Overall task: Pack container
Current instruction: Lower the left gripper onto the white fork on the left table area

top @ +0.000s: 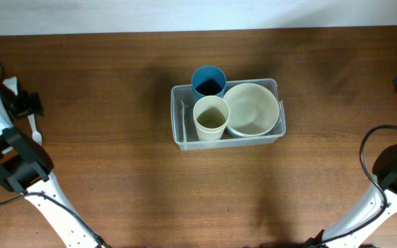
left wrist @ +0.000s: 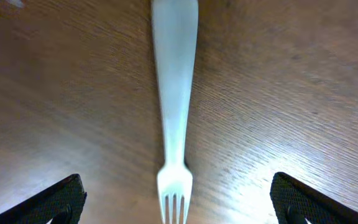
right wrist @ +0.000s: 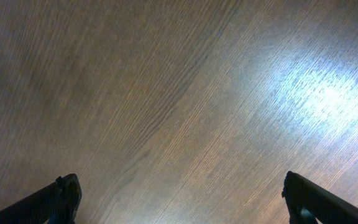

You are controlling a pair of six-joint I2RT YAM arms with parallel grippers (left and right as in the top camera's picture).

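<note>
clear, faintly cloudy plastic is what you are filling: the container sits in the middle of the table, a rectangular bin with rounded corners and a rim. it already holds a blue cup against its far wall, a cream cup just in front of that, and a wide cream bowl taking up its right half. only a narrow strip along its left wall looks free. well apart from it, at the left edge of the table, lies a pale fork, which i judge to be the piece to fetch now. your left gripper hangs over it with its fingers spread wide and nothing between them but the fork, tines toward the camera and handle running away. the fork looks like smooth matt plastic, thin and flat against the grained wood, so there is little edge to catch. come straight down with the handle centred, let the tips nearly brush the wood, and close across the narrow neck, not the broad end. a flat, slick handle may swivel in the pinch, so lift slowly. your right gripper also stands apart, empty, over bare wood; keep it out of the way.
</note>
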